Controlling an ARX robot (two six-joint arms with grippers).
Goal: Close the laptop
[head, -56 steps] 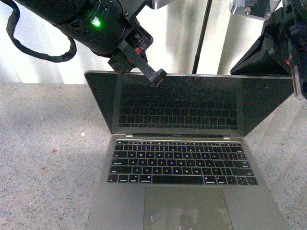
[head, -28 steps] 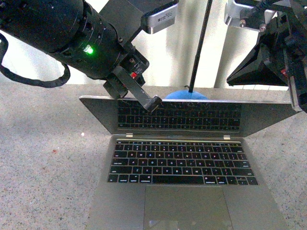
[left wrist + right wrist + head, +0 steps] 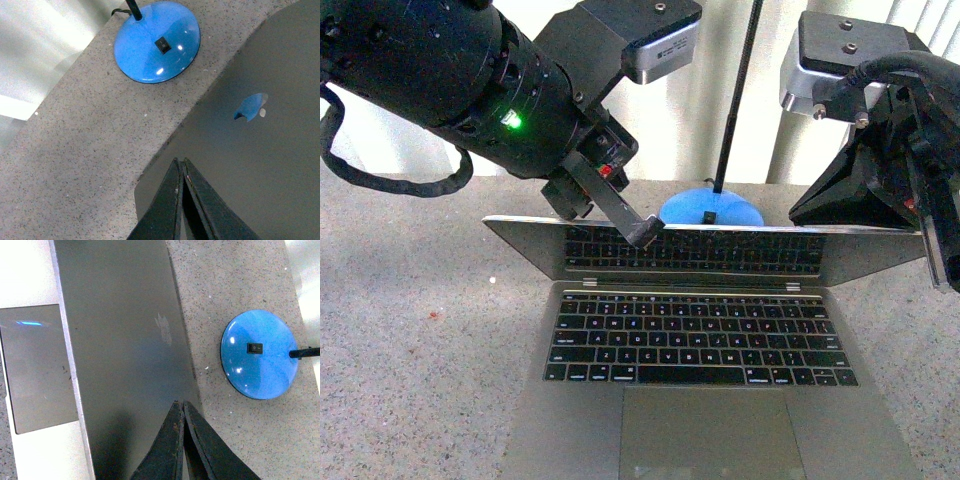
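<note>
The grey laptop (image 3: 700,345) sits open in front of me, its lid tilted well down over the black keys, which mirror in the narrow strip of screen (image 3: 720,248). My left gripper (image 3: 642,232) is shut, its tip against the lid's top edge left of centre. In the left wrist view the shut gripper (image 3: 180,161) rests over the lid's grey back (image 3: 260,165), near a corner and the logo (image 3: 250,106). My right gripper (image 3: 942,270) is shut at the lid's right end. Its wrist view shows the gripper (image 3: 180,402) on the lid's back (image 3: 120,340), with the trackpad (image 3: 40,370) beyond.
A blue round lamp base (image 3: 712,208) with a black switch and thin black pole (image 3: 738,90) stands just behind the lid; it also shows as the lamp base (image 3: 156,41) and the lamp base (image 3: 260,354). The laptop rests on a speckled grey counter (image 3: 410,330).
The lid has swung further down toward the keyboard. Both arms have come lower and forward with it, and the blue lamp base now shows behind the lid's edge.
</note>
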